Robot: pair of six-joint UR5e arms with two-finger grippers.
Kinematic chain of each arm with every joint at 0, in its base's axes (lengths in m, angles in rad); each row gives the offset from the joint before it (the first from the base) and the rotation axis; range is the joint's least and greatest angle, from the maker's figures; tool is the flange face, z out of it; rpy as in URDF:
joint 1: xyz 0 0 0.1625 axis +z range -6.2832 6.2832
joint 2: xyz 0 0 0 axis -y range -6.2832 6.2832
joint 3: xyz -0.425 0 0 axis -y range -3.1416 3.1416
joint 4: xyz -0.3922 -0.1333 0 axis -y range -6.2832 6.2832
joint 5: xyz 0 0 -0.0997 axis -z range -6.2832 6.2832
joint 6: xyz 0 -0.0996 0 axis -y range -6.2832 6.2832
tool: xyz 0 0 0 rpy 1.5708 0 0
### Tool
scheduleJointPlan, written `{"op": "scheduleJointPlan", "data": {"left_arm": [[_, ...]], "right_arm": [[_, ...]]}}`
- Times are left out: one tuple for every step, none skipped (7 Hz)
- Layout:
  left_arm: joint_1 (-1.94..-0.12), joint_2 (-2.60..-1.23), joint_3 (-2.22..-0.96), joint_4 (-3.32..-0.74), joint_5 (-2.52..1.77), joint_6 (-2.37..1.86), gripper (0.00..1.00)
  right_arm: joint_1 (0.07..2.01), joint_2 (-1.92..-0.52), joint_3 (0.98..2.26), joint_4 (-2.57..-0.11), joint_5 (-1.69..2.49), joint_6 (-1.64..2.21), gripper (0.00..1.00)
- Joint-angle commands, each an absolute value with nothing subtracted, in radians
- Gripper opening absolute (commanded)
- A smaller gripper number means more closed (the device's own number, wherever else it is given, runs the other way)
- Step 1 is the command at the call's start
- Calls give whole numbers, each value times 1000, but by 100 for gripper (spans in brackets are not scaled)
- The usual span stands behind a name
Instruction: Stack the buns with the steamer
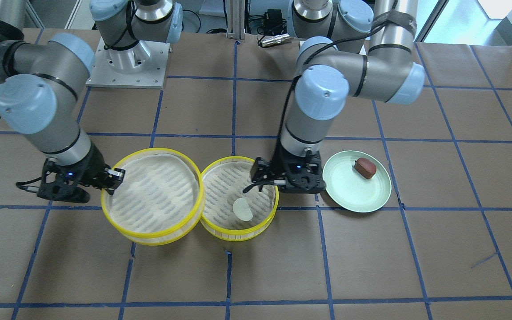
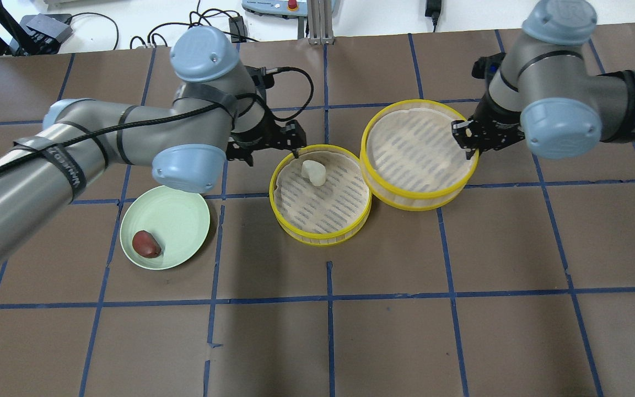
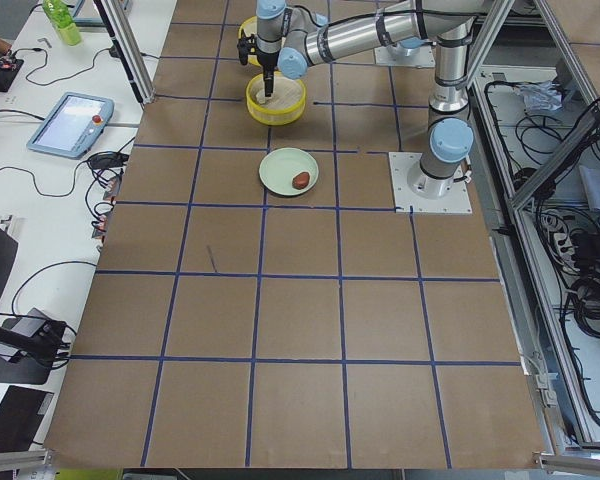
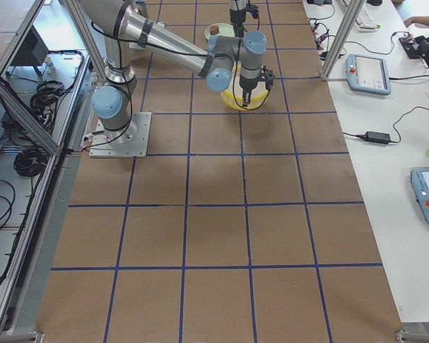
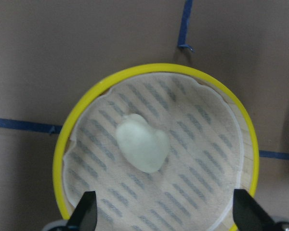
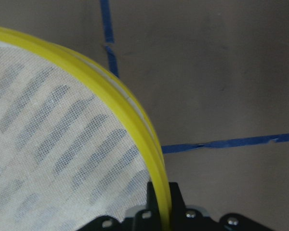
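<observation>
Yellow rim [image 6: 140, 127] between cropped right jaws

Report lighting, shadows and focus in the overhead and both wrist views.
Overhead exterior: even light, soft arm shadows on the table, white bun unobscured. Left wrist view: bun greenish, little texture, left hand tips blurred. Right wrist view: empty steamer tray rim close and soft, right hand dark.
</observation>
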State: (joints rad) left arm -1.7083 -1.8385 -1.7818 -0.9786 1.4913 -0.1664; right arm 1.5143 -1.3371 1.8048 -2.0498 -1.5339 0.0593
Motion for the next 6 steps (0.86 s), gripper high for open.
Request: {"op": "scheduleJointPlan", "data": {"left_arm": [[-1493, -1711, -1977, -1005, 1528, 134, 100], [-1404, -1688, -2046, -991, 1531, 244, 100], [-1316, -1690, -2062, -992, 1531, 359, 98], [-1266, -1690, -2087, -992, 1529, 459, 94], [-1256, -1695, -2124, -991, 1528, 471, 86], [-1255, -1698, -2135, -962, 1529, 488, 65]], "right_arm": [[1656, -1335, 1804, -2054, -1535, 249, 5], [1728, -1325, 1802, -2059, -1537, 323, 6], [1767, -1318, 1804, -2092, -1545, 357, 6], [1790, -1306, 1804, -2106, -1536, 395, 6], [1833, -1286, 1805, -2129, -1561, 403, 6], [1835, -1282, 1804, -2131, -1566, 405, 6]]}}
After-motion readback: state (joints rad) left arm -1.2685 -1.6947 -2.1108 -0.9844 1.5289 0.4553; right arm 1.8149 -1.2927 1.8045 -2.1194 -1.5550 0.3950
